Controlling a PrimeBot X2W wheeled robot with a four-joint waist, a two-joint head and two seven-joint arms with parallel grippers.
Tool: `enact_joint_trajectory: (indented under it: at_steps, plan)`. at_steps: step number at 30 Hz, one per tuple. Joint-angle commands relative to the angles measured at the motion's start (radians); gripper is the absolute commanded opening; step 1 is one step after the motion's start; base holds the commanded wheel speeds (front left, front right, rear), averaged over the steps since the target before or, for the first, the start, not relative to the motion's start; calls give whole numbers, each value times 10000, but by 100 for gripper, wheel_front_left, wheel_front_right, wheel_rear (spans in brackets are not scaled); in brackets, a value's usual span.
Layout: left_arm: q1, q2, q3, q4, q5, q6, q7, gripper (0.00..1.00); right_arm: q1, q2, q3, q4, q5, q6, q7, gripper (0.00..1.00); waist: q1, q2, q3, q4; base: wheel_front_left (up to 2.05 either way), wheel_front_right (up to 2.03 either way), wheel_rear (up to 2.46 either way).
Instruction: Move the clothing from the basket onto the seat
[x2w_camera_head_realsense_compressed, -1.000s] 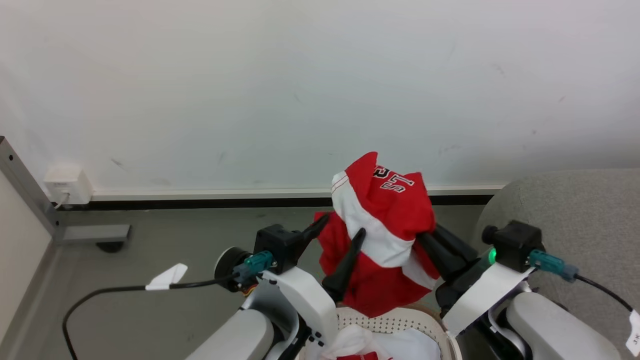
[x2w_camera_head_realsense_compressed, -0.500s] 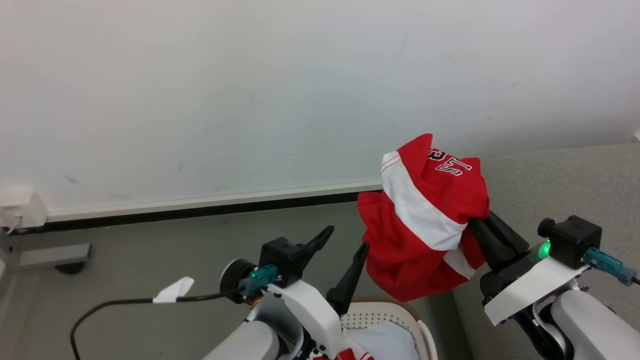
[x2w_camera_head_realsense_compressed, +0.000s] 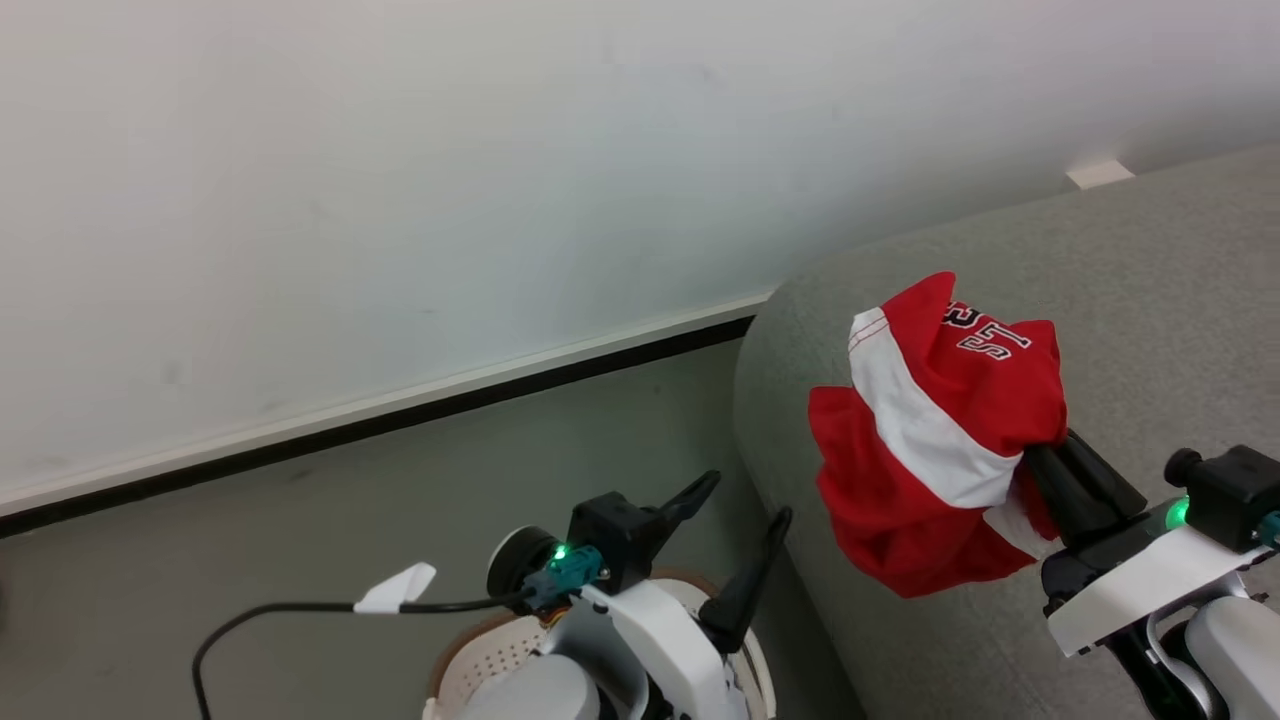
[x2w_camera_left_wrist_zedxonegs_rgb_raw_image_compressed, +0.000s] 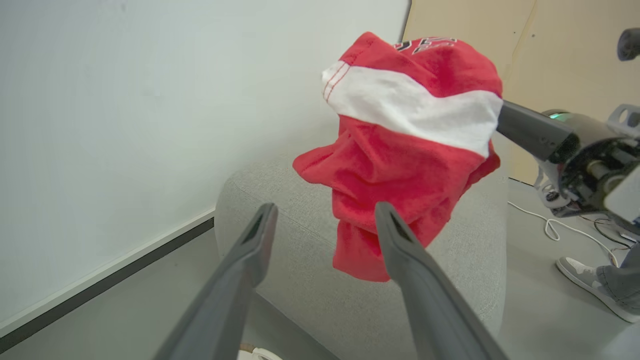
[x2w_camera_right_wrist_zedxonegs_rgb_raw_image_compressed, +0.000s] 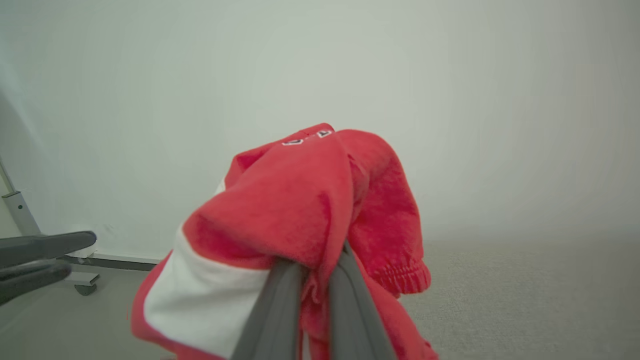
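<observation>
The clothing (x2w_camera_head_realsense_compressed: 930, 440) hangs at the right of the head view as a bunched red-and-white bundle. The right tool (x2w_camera_head_realsense_compressed: 1045, 460) has its dark fingers closed on a fold of it. The bundle is in the air in front of the grey seat (x2w_camera_head_realsense_compressed: 1150, 280) and does not yet rest on it. At lower centre the left tool (x2w_camera_head_realsense_compressed: 747, 497) stands with its jaws wide apart and empty, above the basket (x2w_camera_head_realsense_compressed: 470, 655) and apart from the cloth.

In the left wrist view the bundle sits at upper centre, over the rounded end of the seat, with its lowest flap dangling.

In the right wrist view the two fingers rise from the bottom edge, pressed together with red fabric pinched between them and draped over their tips. The seat lies at lower right.

The hold looks to be on one small fold, so the thin cloth could slip out. If it is let go this close to the rounded edge, the bundle may slide off onto the floor (x2w_camera_head_realsense_compressed: 300, 520). The folds lying over the fingers could also snag when the tool opens.
</observation>
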Motion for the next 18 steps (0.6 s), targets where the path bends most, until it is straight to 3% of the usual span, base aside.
enact_joint_trajectory:
  at_steps: [1, 8, 18]
  plan:
    - [-155, -35, -22, 70, 98, -46, -99, 100, 208, -102, -155, -10, 134, 3, -28, 0, 0, -1, 208, -379, 0, 0, 0]
    - [-418, -247, -296, 221, 165, -190, -113, 100, 282, -323, -1051, 413, 429, 3, -19, 0, 0, -1, 658, -448, 0, 0, 0]
    - [-1400, -406, -539, 418, 429, -464, 29, 100, -1184, -416, -3050, 2103, 672, 3, -19, 0, 0, -1, 2407, 351, 0, 0, 0]
